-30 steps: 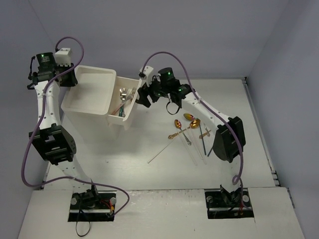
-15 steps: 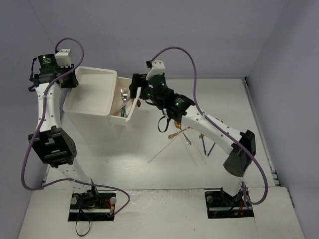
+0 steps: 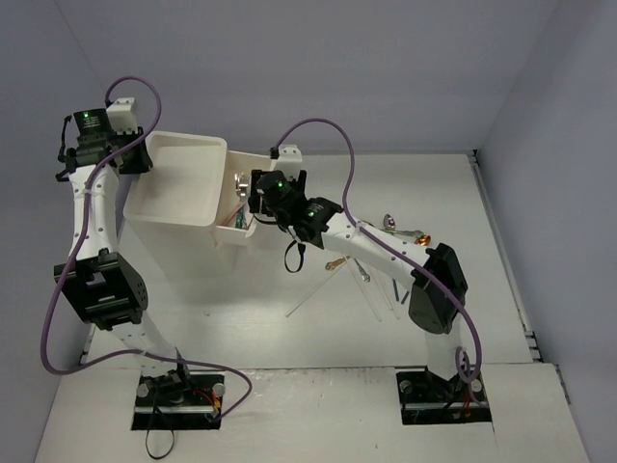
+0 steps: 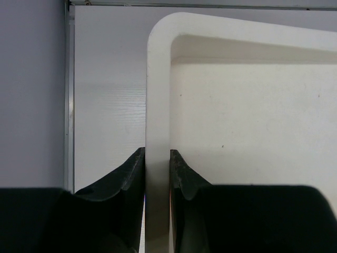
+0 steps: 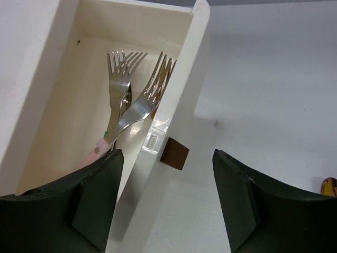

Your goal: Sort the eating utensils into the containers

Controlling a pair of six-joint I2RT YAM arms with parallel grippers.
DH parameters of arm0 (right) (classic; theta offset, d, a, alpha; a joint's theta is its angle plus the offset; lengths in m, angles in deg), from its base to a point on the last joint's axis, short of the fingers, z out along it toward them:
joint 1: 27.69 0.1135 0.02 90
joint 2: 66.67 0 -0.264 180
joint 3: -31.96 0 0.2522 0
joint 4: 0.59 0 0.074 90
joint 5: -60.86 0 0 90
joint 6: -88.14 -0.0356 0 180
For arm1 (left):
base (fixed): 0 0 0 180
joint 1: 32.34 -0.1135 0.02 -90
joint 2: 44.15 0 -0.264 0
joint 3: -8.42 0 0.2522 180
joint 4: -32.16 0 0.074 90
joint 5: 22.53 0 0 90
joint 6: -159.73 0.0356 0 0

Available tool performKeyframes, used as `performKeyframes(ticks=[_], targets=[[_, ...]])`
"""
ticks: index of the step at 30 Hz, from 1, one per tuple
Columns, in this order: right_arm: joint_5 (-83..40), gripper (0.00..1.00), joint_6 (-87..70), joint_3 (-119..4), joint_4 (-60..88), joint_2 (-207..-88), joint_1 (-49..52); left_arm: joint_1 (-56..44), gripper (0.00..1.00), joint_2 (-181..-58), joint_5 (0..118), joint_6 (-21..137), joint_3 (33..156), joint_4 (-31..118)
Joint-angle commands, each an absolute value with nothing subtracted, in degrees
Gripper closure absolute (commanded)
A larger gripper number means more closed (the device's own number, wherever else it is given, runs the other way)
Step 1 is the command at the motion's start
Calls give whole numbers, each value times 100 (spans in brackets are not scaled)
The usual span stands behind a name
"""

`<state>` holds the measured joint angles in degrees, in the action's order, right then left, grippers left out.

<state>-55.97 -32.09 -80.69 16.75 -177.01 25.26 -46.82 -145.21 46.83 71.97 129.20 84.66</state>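
1. While two silver metal forks (image 5: pixel 134 100) lie inside the long narrow white plastic drawer (image 5: pixel 184 79), their tines point to its far end. Their long axes run roughly parallel to the knobbed wall. A pink piece (image 5: pixel 97 150) shows beneath them; what it is I cannot tell.
2. The small flat brown knob (image 5: pixel 174 154) sits on that wall's outer face, directly ahead of the right gripper (image 5: pixel 167 171). The jaws stand wide and hold nothing. One dark finger hangs over the drawer's interior, the other outside it.
3. Judgement: the drop-off looks complete, so the right gripper next turns to the drawer itself, closing on its knobbed wall.
4. Loose pieces on the pale table (image 3: pixel 501 289) include a glossy gold spoon (image 3: pixel 337 262) and a thin clear chopstick (image 3: pixel 310 300). Others are partly hidden under the right forearm. All lie right of the drawer, on the right arm's side, well apart from the left arm.
5. The left gripper (image 4: pixel 157 163) is clamped narrow on the smooth rounded rim of the white boxy plastic cabinet (image 4: pixel 158 79), steadying it, I judge.
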Motion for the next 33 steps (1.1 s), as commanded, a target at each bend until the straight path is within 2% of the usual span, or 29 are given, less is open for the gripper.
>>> performKeyframes(ticks=[1, 10, 12, 27, 33], targets=[[-5785, 44, -3460, -8432, 1644, -17725, 2539, -4517, 100, -14250, 4166, 6745, 12783, 9031], [-5789, 92, -3391, -8438, 1831, -17646, 2491, -4517, 100, -14257, 4163, 6812, 12770, 9013], [-5781, 100, -3358, -8433, 1868, -17594, 2433, -4517, 100, -14269, 4175, 6832, 12773, 9013], [-5820, 100, -3065, -8651, 2151, -17568, 2228, -4526, 100, -14346, 4194, 6902, 12852, 9017], [-5417, 100, -3004, -8940, 2152, -17751, 2223, -4527, 100, -14385, 3988, 6950, 12844, 9013]])
